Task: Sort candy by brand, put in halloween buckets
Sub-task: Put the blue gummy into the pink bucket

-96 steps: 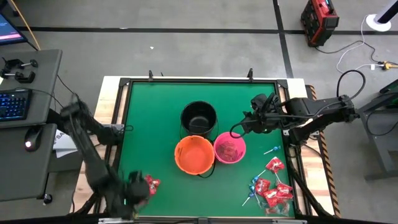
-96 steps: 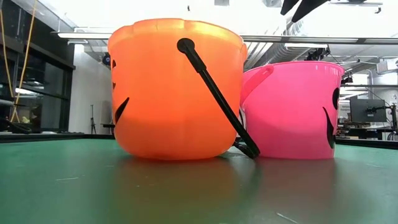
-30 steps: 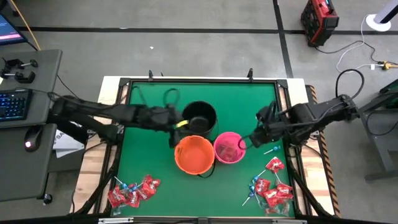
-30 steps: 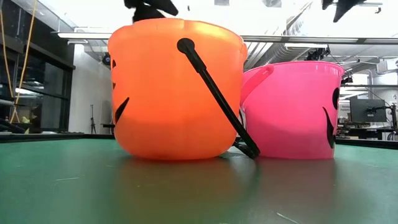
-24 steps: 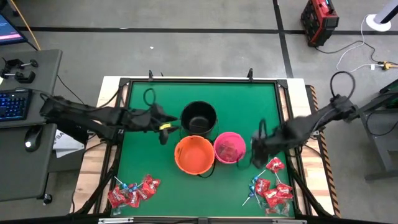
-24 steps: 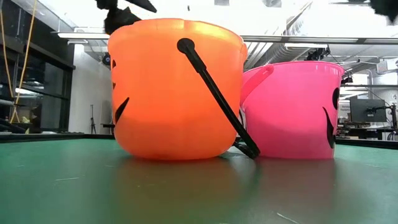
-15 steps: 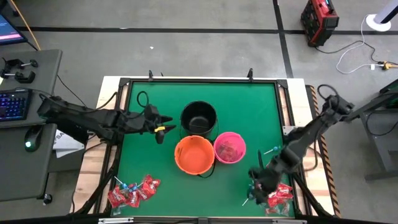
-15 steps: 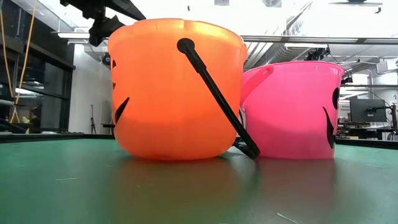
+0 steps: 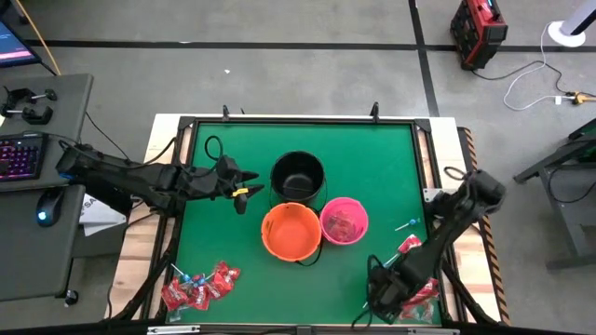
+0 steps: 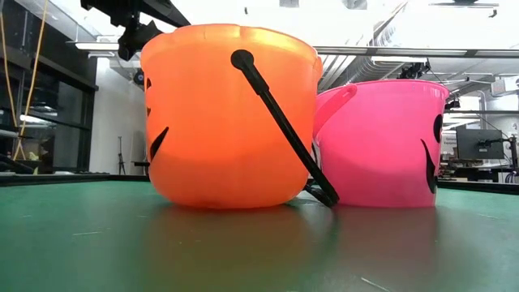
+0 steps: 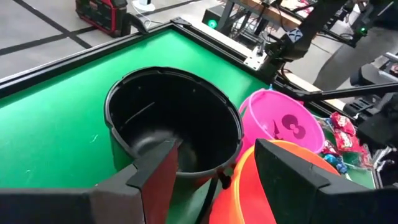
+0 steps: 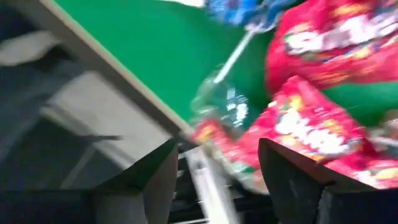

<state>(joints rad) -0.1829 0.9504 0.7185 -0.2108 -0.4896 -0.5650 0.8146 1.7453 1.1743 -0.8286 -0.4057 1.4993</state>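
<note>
Red packets sit in the pink bucket [image 9: 344, 221]; candy piles [image 9: 199, 285] at lower left and lower right unsorted. Left gripper [image 9: 244, 194] apart, empty, at frame centre-left; right gripper [image 9: 380, 290] apart over the lower-right pile.

Glossy plastic buckets [image 10: 231, 122], shiny red packets [image 12: 305, 134]

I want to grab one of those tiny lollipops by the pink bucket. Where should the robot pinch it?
Probably the thin white stick of the lone lollipop, coming straight down with the fingers across it. It lies flat on the green table, apart from the candy pile, so nothing crowds it.
</note>
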